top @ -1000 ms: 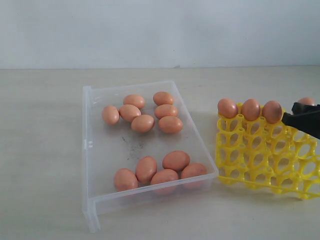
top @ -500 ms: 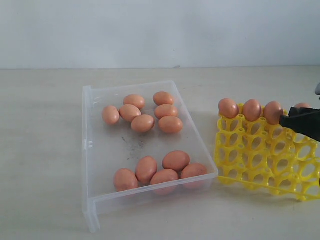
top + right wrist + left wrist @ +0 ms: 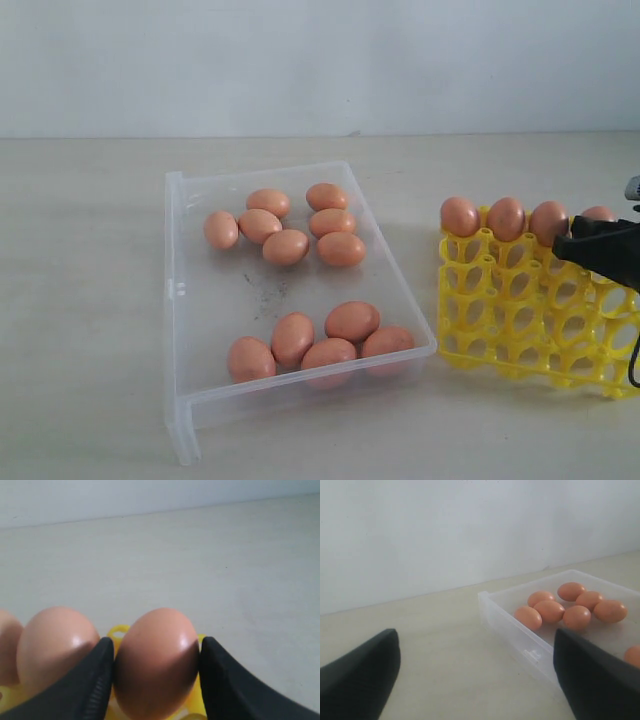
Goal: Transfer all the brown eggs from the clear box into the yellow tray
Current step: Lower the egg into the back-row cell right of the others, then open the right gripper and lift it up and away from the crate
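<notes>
The clear box (image 3: 181,300) holds several brown eggs in two clusters, one at the back (image 3: 286,246) and one at the front (image 3: 330,352). To its right, the yellow tray (image 3: 520,330) carries three eggs in its back row (image 3: 506,218). My right gripper (image 3: 156,665) is shut on a fourth egg (image 3: 156,650) beside them, over a yellow cup. In the exterior view that egg (image 3: 598,213) peeks out behind the black gripper (image 3: 585,245). My left gripper (image 3: 477,680) is open and holds nothing, high over the table by the box's wall (image 3: 520,640).
A pale wall runs behind the beige table (image 3: 90,250). The tray's front rows (image 3: 500,345) are open cups. A dark cable (image 3: 633,365) hangs at the right edge of the exterior view.
The right gripper has come down and slightly left with its egg, into line with the tray's back row. The tray has shifted a little. The left gripper's side looks unchanged.
</notes>
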